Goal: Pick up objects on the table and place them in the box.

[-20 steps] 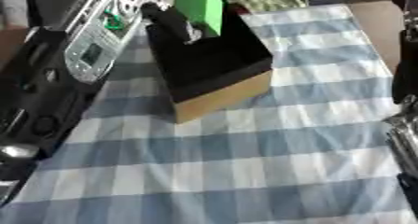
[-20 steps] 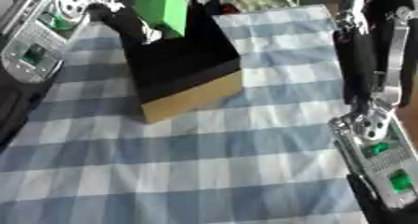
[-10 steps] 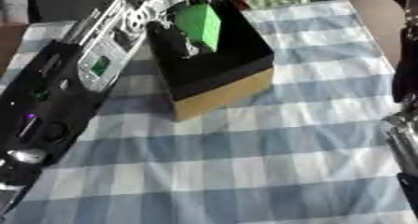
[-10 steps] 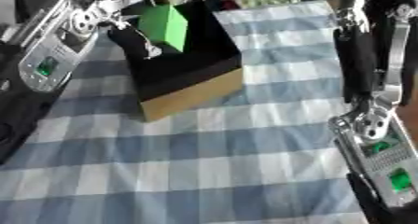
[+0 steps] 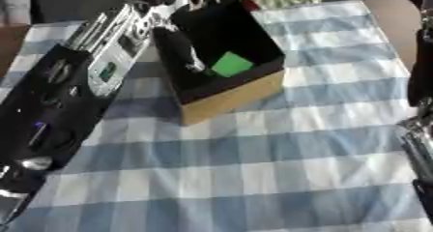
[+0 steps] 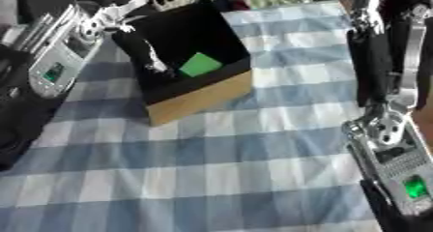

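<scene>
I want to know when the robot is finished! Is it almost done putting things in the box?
Done: a green block lies inside the box. In hand: nothing that shows; the left hand reaches down into the box beside the block, its fingers hard to make out. Left: no other loose things show on the checked cloth, so it looks nearly finished.
</scene>
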`<state>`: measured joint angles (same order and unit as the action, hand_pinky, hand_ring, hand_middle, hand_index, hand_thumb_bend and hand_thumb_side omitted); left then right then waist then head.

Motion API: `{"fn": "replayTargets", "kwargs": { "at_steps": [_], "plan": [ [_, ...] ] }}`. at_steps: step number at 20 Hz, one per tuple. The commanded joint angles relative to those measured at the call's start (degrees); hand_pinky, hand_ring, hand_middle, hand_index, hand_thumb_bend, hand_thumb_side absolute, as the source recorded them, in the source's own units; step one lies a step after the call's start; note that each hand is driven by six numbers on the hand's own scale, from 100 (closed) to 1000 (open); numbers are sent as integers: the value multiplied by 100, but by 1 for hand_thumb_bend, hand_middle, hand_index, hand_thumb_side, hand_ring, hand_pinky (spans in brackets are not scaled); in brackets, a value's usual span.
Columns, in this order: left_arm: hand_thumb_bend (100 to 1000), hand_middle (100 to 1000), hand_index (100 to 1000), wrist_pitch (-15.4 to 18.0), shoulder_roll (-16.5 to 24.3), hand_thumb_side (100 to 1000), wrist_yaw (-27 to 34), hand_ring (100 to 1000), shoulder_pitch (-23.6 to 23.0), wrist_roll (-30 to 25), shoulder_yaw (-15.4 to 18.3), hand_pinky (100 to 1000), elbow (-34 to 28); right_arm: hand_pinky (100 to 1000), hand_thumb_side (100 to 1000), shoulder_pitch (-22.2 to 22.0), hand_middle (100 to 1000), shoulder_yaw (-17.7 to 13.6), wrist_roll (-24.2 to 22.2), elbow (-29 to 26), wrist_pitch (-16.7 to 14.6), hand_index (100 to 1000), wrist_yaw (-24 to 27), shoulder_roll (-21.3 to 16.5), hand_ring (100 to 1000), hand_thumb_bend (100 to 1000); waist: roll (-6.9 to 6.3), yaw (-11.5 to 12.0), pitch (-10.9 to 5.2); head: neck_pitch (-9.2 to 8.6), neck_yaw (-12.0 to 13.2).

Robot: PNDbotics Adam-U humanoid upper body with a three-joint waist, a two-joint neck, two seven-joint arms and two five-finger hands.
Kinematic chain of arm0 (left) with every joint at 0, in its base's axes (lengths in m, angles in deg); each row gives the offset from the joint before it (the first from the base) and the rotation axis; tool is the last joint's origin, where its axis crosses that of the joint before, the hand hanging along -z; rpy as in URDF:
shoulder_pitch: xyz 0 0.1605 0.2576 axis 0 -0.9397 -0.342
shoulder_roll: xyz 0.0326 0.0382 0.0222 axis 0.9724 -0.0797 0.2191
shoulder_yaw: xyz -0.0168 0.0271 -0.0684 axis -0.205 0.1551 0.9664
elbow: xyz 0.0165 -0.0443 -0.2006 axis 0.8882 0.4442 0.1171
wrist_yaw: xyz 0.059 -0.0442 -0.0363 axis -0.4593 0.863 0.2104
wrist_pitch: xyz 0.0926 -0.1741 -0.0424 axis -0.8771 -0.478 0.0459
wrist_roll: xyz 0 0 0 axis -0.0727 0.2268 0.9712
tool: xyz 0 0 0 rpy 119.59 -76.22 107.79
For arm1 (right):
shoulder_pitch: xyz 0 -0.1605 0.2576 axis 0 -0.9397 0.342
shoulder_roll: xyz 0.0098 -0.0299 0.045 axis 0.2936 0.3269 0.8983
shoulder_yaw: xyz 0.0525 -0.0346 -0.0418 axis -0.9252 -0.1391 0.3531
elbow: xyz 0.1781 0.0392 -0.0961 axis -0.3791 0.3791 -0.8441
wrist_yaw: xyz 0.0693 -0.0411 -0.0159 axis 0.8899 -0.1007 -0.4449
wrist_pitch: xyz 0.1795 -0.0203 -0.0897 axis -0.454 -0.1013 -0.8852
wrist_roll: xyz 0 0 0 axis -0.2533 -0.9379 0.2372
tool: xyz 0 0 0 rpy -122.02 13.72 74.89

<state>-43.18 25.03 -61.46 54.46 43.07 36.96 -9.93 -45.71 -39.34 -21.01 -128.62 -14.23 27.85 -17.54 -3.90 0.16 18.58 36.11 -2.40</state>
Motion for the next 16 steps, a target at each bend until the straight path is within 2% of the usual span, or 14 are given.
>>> {"fn": "replayTargets", "kwargs": {
  "at_steps": [1,2,3,6,12,16],
  "plan": [
    [599,785,924,-38,81,322,194,867,63,263,300,936,-432,855,612,81,613,-32,-7,-87,-10,785,-1,-147,731,100,52,43,-149,20,11],
    [578,781,920,-32,102,331,275,864,49,346,418,934,-565,855,625,85,613,-40,-10,-87,-5,785,-7,-164,732,100,65,68,-160,39,2],
    [484,756,912,-42,127,342,360,841,34,433,550,917,-705,855,612,86,614,-53,-11,-87,1,785,-14,-182,733,100,81,99,-173,60,-15],
    [359,739,915,-66,179,393,610,826,-72,696,971,906,-1132,855,606,84,619,-93,-6,-87,19,787,-29,-220,738,100,136,204,-213,110,-78],
    [284,733,931,294,245,458,1086,818,-678,1174,1733,898,-1909,856,596,164,651,-131,-21,-87,62,793,-51,-267,764,100,239,342,-275,179,-174],
    [255,725,945,352,185,509,1442,814,-1254,1531,2007,897,-2489,859,585,255,685,-131,-76,-87,113,799,-60,-311,790,100,295,401,-308,272,-293]
  ]
}}
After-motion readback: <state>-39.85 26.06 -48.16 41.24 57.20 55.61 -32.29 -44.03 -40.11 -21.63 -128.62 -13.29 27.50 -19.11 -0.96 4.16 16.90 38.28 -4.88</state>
